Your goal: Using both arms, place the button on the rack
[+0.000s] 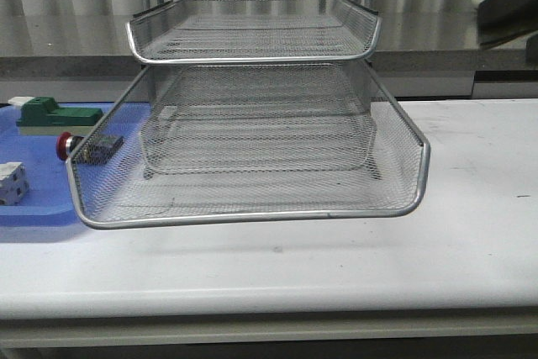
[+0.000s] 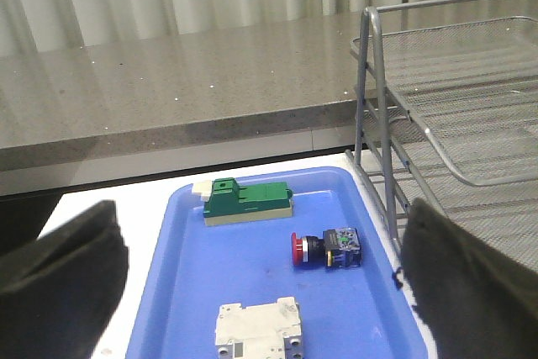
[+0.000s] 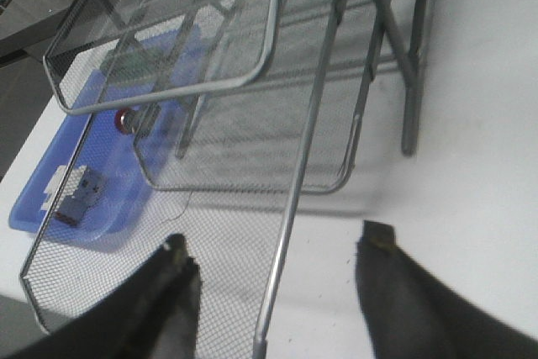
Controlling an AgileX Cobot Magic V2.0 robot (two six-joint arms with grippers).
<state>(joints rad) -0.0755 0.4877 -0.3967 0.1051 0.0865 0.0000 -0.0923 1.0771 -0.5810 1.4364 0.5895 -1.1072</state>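
The button, with a red head and a black and blue body, lies on its side on the blue tray, close to the rack. In the front view the button shows at the rack's left edge, partly behind the mesh. My left gripper is open and empty, hovering short of the tray, with the button between and beyond its fingers. My right gripper is open and empty off to the right of the rack, whose chrome rim shows between the fingers. The button shows faintly through the mesh. Only my right gripper shows in the front view.
A green block lies at the far end of the blue tray and a white block at its near end. The tray sits at the table's left, touching the rack. A grey counter runs behind the white table.
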